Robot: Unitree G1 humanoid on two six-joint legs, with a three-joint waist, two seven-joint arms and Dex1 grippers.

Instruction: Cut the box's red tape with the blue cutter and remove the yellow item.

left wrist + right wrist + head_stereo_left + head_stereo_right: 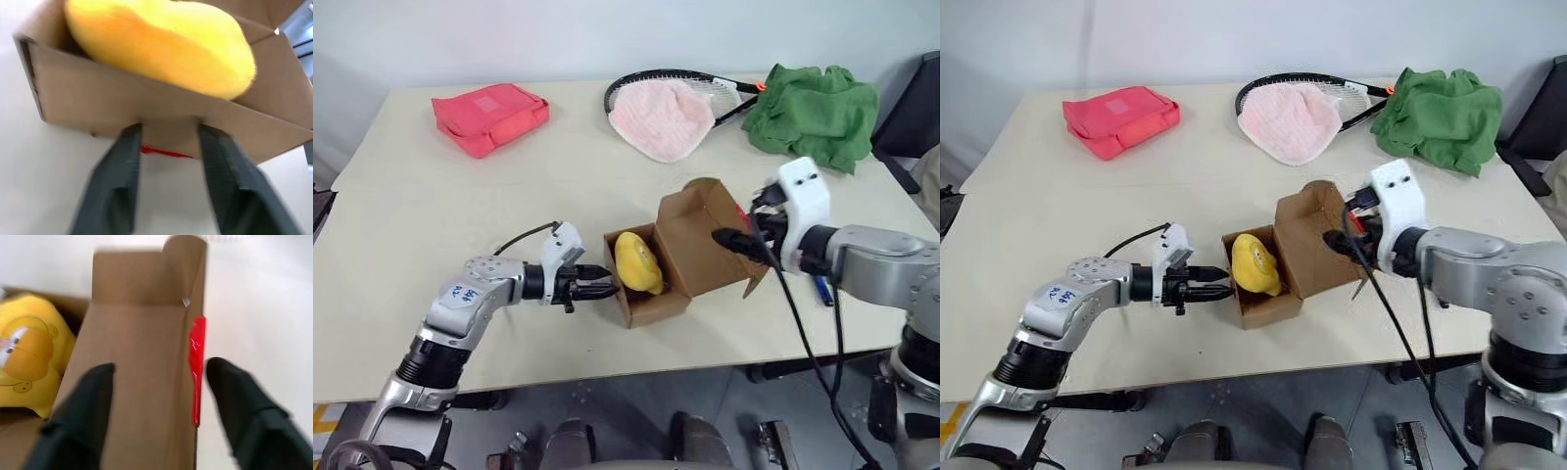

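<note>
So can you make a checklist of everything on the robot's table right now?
Surface: pale table, bare in front.
Job's things: cardboard box open, flap up; yellow toy inside; red tape on the flap's edge; blue cutter on the table behind the right arm.
Clutter: red pouch, racket under a pink cloth, green cloth.
Grippers: left gripper open at the box's near wall; right gripper open around the flap.
Cables: black cables on the right arm.
Surroundings: plain wall, dark chair.
</note>
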